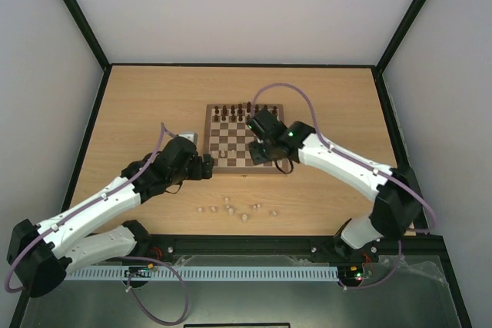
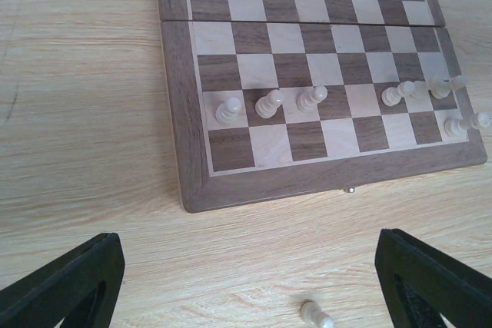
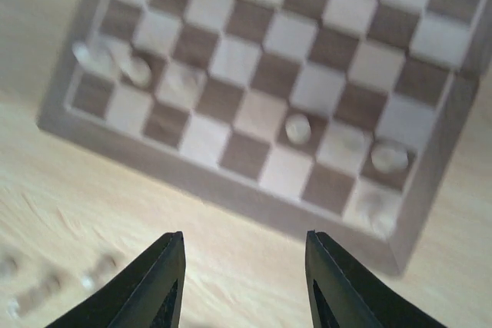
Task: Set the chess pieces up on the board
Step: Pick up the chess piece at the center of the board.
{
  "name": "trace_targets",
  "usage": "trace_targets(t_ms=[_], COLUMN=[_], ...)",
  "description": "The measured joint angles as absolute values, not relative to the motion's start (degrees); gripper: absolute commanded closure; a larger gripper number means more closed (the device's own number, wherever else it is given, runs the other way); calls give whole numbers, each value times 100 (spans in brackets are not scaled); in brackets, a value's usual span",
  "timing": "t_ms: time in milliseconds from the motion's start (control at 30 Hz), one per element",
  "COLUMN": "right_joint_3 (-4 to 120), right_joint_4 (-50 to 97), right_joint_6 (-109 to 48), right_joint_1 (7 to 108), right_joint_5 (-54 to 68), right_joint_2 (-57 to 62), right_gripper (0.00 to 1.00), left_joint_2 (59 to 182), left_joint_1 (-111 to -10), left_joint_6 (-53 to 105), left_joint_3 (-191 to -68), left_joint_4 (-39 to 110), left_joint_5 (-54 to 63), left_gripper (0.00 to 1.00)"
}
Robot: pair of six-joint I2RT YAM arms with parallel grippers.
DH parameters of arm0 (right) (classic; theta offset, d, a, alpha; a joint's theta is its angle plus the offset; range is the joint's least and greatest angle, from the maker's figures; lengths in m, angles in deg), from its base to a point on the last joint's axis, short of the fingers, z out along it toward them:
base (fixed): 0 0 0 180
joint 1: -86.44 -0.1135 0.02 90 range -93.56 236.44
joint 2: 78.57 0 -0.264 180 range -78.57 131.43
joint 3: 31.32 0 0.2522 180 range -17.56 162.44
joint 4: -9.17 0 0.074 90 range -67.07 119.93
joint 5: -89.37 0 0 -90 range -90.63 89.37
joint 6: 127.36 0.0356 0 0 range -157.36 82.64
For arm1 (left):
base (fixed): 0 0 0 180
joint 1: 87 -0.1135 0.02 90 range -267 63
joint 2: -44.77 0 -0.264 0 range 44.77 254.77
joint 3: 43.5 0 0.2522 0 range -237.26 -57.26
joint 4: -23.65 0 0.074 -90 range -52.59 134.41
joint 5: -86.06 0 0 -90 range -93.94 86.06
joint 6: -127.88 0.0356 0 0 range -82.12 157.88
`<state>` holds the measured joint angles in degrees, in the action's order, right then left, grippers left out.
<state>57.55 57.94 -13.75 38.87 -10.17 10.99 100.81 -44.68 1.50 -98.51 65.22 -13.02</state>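
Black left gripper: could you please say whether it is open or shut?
Open: the black left gripper has fingers wide apart, holding nothing.

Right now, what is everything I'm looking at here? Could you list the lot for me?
chessboard: one, dark brown and cream squares with a brown border, mid-table
pale chess pieces on board: at least six, cream, nearest two rows
loose pale chess pieces: roughly seven, cream, on the table in front of the board
dark chess pieces: too small to count, dark brown, board's far edge
table: one, light wood
cables: two, purple, one looping off each arm
arms: two, white and black, reaching from the near edge
left gripper: black, open, just off the board's near edge
right gripper: black, open, at the board's near edge
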Motion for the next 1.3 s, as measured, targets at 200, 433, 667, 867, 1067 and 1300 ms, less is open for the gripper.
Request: trace_targets(t_ms=[200,433,667,867,1067,1300], right_joint_3=[4295,3919,3834,3685,3598,3491], right_joint_4=[5702,5593,5383,5315,5256,5243], right_joint_6=[-1021,-883,-1034,-1184,-1272,-1287], right_joint_1=[3797,3692,3690,3692,3690,3677], right_joint_5=[-763,-632,-534,-313,-25,133], right_joint_2=[295,-24,-363,-678,-1158,-1285], right_gripper=[56,56,56,56,56,56], left_joint_2=[10251,10498,10605,10607,10953,11318], left_joint_1=[-4470,-4282,-3429,-2544,-2004,-1956], left_joint_6=[152,-141,-1079,-2200,-3155,-3538], left_joint_3=[-9871,-9871,-9836,-9674,-9383,-9272], left_joint_4=[6522,6795,7344,7858,8124,8015], left_joint_5=[-1296,-1363,-1473,-1680,-1805,-1855], left_gripper=[1,2,5,20,33,39])
